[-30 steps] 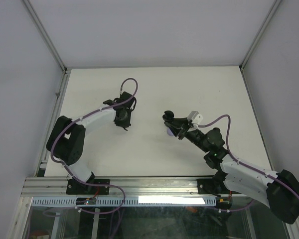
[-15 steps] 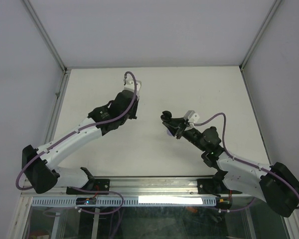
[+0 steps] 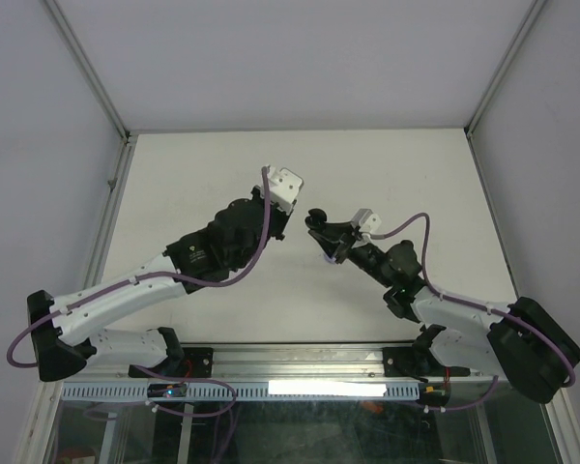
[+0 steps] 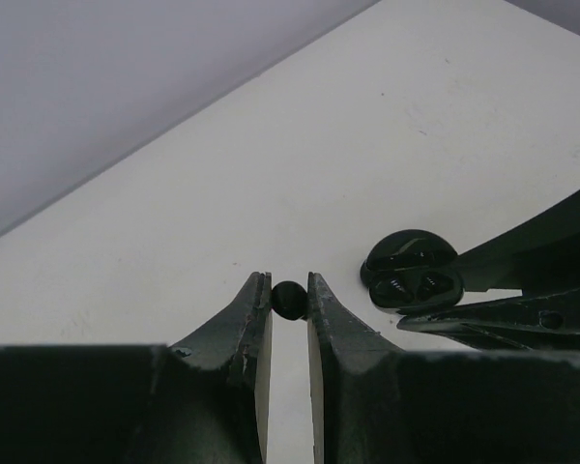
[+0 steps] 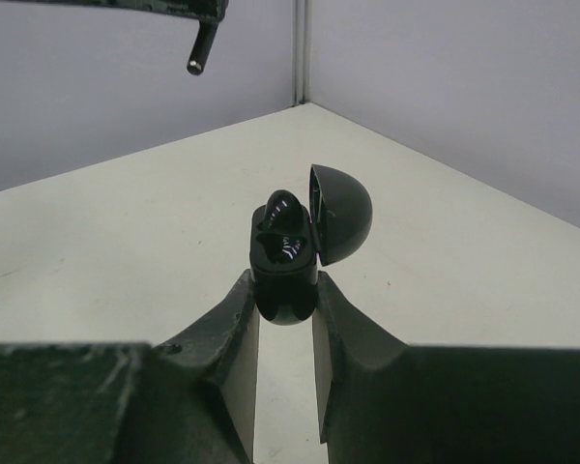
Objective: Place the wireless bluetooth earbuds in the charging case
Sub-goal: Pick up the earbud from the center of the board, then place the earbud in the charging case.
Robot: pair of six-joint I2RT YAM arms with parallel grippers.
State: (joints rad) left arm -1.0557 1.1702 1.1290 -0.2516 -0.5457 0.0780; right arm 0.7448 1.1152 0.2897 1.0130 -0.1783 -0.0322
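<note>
Here the right gripper [image 5: 285, 290] clamps the open case [image 5: 290, 259] above mid-table, lid raised. Just left of it, the left gripper [image 4: 289, 302] pinches an earbud [image 4: 289, 298]. Insertion seems in hand, and the next move calls for lining the earbud up over its socket.

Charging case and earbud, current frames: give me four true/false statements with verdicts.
1. The charging case has its lid open. True.
2. The right gripper is empty. False: it is shut on the charging case, with a finger on each side of the body.
3. The left gripper pinches a small black earbud between its fingertips. True.
4. That earbud sits inside the case. False: in the left wrist view it is still between the left fingertips, beside the case and clear of it.
</note>
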